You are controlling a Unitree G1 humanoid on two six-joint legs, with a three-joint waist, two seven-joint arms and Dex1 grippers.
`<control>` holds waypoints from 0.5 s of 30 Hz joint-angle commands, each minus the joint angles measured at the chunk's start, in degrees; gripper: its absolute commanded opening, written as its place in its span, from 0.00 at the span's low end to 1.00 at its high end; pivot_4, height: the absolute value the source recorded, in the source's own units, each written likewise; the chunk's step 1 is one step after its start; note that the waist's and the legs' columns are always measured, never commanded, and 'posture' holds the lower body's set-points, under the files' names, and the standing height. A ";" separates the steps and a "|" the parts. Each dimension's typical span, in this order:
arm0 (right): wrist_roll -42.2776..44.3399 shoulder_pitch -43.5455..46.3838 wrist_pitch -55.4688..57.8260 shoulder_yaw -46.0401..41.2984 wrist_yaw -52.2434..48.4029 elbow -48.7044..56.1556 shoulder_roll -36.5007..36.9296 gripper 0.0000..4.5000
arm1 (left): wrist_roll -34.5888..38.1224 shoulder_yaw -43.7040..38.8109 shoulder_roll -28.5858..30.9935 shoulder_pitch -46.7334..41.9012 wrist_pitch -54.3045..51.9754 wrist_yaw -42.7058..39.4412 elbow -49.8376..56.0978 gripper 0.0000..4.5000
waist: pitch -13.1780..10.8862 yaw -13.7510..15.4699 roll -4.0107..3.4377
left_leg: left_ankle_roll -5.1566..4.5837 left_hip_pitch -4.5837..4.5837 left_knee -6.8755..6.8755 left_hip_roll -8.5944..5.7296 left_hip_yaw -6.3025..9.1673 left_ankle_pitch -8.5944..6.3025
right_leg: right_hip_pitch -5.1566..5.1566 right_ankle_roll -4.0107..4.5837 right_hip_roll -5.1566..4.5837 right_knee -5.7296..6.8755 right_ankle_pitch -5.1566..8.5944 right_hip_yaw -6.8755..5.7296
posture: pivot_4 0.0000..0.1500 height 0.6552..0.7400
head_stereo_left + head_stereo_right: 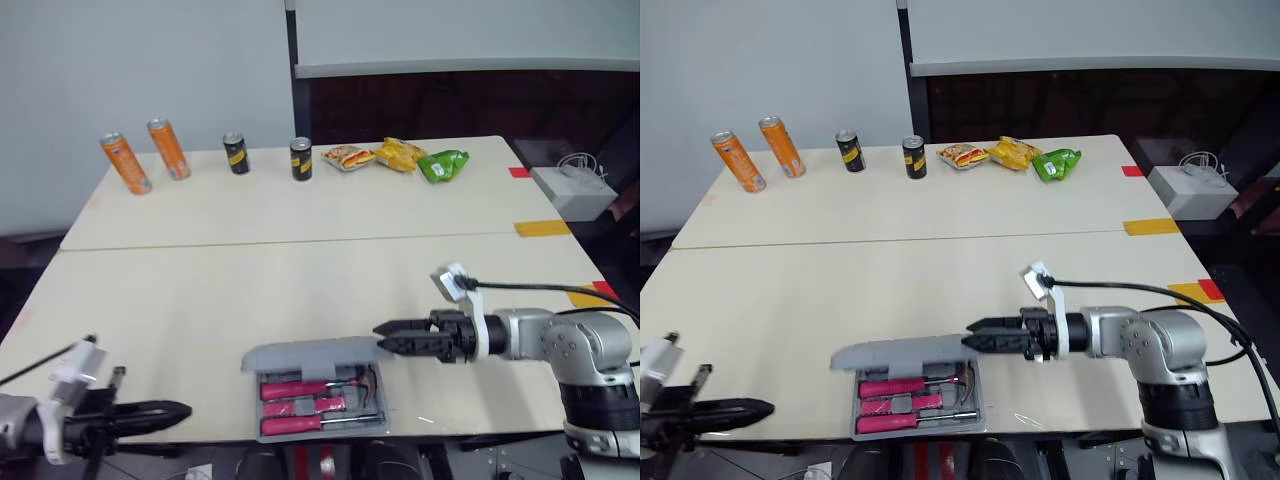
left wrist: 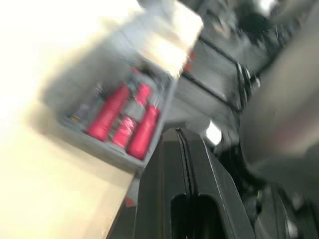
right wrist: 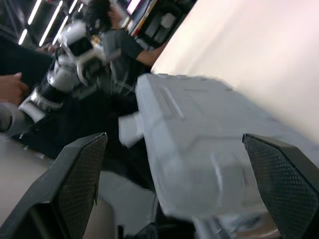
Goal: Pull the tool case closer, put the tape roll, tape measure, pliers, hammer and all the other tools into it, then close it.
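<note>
The grey tool case (image 1: 322, 402) lies at the table's front edge, with several red-handled tools (image 1: 300, 405) in its tray. Its lid (image 1: 312, 354) is partly raised over the far side. My right gripper (image 1: 384, 334) is open, level with the lid's right corner and pointing left at it. In the right wrist view the lid (image 3: 199, 149) sits between the spread fingers (image 3: 79, 169). My left gripper (image 1: 172, 410) is shut and empty, low at the front edge, left of the case. The left wrist view shows the case (image 2: 124, 119) beyond its fingertips (image 2: 175, 144).
On the far table stand two orange cans (image 1: 125, 162), two black cans (image 1: 236, 153) and snack bags (image 1: 400, 153). A white box (image 1: 573, 190) sits off to the right. A person (image 3: 119, 45) is in front of the table.
</note>
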State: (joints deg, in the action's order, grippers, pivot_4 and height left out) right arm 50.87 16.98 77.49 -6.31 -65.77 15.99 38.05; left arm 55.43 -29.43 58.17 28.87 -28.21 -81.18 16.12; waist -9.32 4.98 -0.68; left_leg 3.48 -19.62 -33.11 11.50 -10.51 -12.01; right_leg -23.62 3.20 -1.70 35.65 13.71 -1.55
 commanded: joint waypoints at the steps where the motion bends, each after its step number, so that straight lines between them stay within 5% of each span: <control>1: 2.51 -6.35 -3.18 -1.73 0.21 9.85 3.53 1.00 | 4.71 -3.20 -2.04 -3.22 -5.57 4.26 -1.34 0.00 | 0.00 0.22 0.02 | -0.05 -0.01 0.02 0.01 0.00 -0.04 | 0.01 -0.02 0.01 -0.05 0.01 0.00 | 1.00 1.00; 11: -15.61 -16.37 -43.01 -1.18 6.53 15.44 -5.17 1.00 | -4.11 9.18 -19.12 -18.03 -1.30 23.61 6.79 0.00 | 0.28 -1.05 0.51 | -0.16 -0.32 -0.09 0.04 -0.01 -0.12 | 0.00 -0.18 -0.01 -0.06 -0.05 -0.01 | 1.00 1.00; 15: -21.32 -17.76 -54.69 0.09 2.86 9.70 -3.65 1.00 | -7.09 13.99 -19.79 -19.02 -0.97 22.93 7.77 0.26 | 0.41 -1.31 0.74 | -0.16 -0.30 -0.11 0.02 0.09 -0.10 | 0.05 -0.20 0.00 0.02 -0.07 -0.06 | 1.00 1.00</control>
State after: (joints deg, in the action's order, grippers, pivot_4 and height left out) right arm 31.55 0.02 28.41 -6.30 -60.35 26.62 33.07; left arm 49.28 -15.47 38.16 10.08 -30.17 -57.95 22.07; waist -8.91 3.67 0.06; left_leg 3.32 -19.92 -33.23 11.51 -10.42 -12.11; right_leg -23.56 3.00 -1.72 35.68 13.64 -1.62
